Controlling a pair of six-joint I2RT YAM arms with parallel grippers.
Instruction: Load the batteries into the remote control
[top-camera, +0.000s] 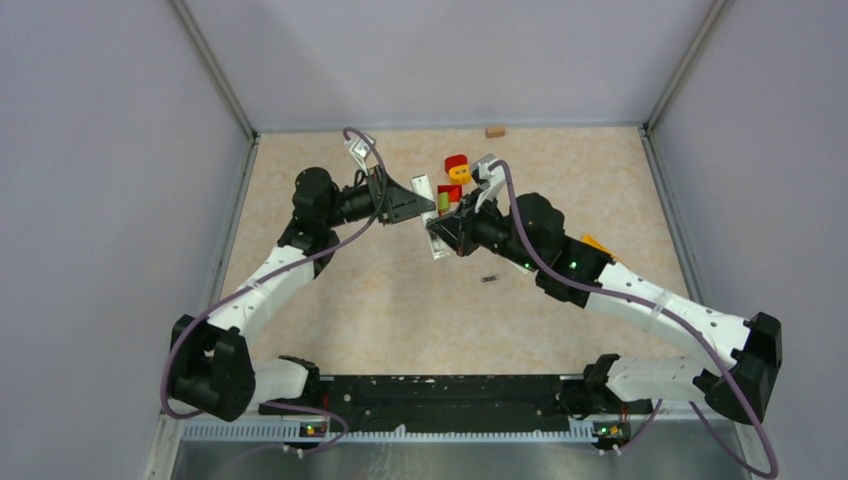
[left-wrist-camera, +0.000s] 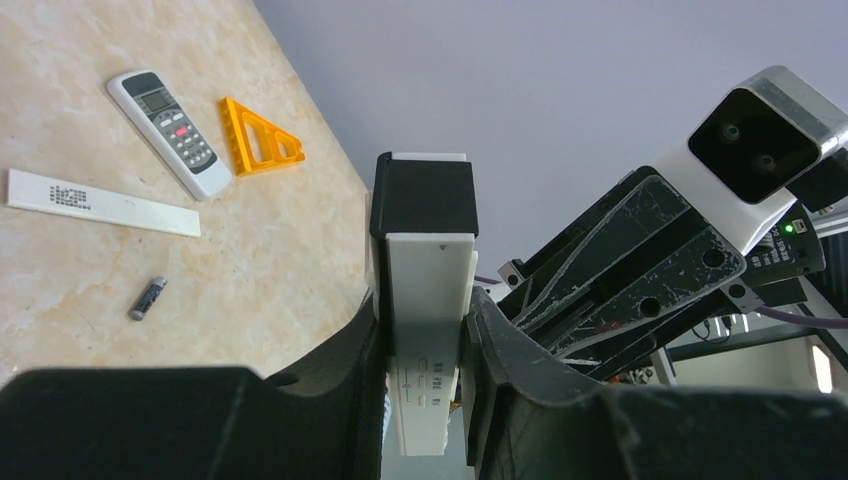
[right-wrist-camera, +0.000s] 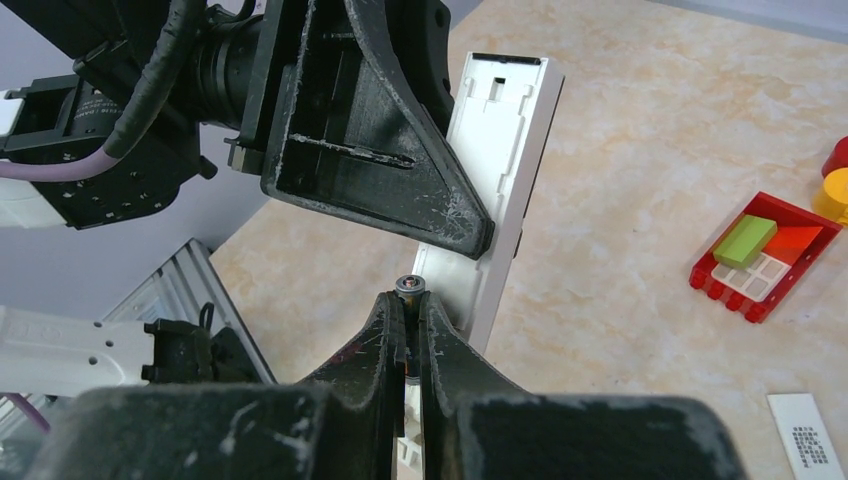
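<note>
— What is nearest to the arm bases on the desk (top-camera: 380, 300)?

— A loose battery (top-camera: 489, 279), small and dark. It lies flat and alone on the marble-pattern surface, well apart from both tools.

— And a little further?

— In the left wrist view a second remote (left-wrist-camera: 170, 132) lies face up with its buttons showing, just beside an orange triangle (left-wrist-camera: 260, 135). A white strip (left-wrist-camera: 100, 200) with black print lies between this remote and the loose battery. From above, the right arm covers most of these things.

— Where is the white remote?

— The white remote (left-wrist-camera: 428, 300) is up above the middle of the desk. The left tool (left-wrist-camera: 425, 365) has it clenched at its front and back faces. Its back side faces the right wrist camera, and the recess at one end is uncovered.

— What about the right tool?

— The right tool (right-wrist-camera: 408, 312) is pinched tight on a held battery (right-wrist-camera: 408, 286), and only the metal end shows between the fingertips. This end is just beside the long edge of the white remote, below the left tool. I cannot tell whether it touches the remote.

— And behind them?

— A red tray (right-wrist-camera: 735, 298) with a green block (right-wrist-camera: 745, 241) inside it, then a yellow piece (top-camera: 459, 172) near the tray. Far at the back edge of the desk sits a tan block (top-camera: 494, 131), alone.
</note>
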